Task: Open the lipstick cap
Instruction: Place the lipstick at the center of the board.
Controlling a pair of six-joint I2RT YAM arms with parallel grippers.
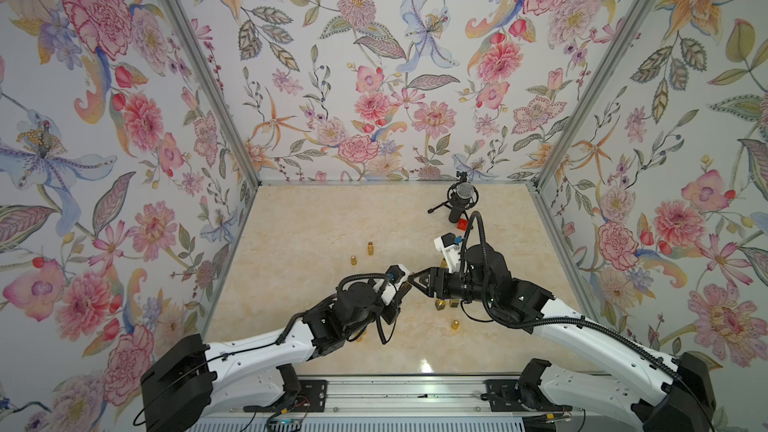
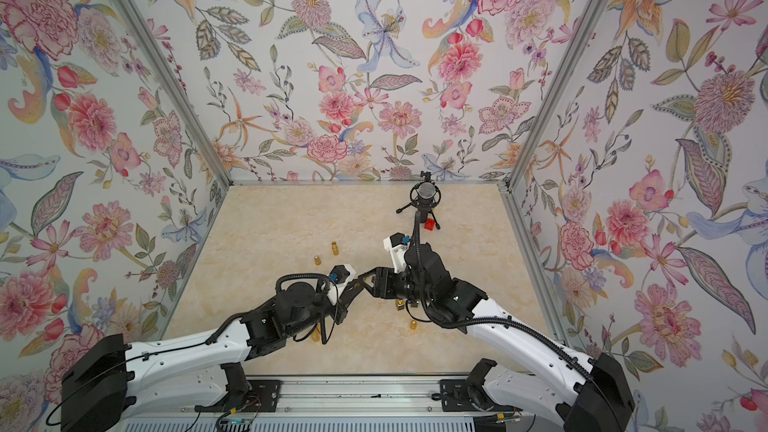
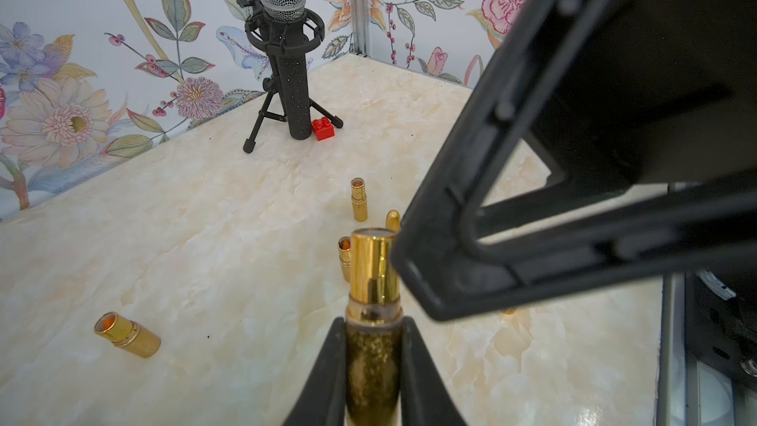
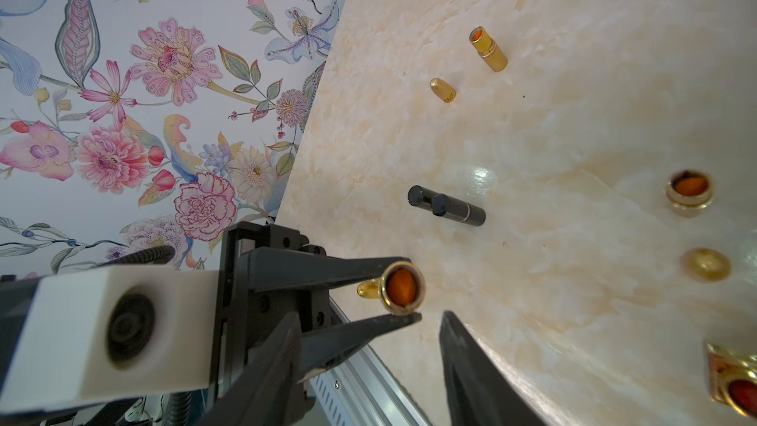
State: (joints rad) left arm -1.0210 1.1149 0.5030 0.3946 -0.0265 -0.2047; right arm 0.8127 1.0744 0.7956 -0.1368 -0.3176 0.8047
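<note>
The left tool grips the gold lipstick above the middle of the table. Orange shows at its top, so the cap seems off. The right tool is open and empty, just beside it. Next, put the lipstick down gently.

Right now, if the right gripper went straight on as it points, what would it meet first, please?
Probably the gold lipstick held by the left gripper, directly ahead; depth is unclear.
</note>
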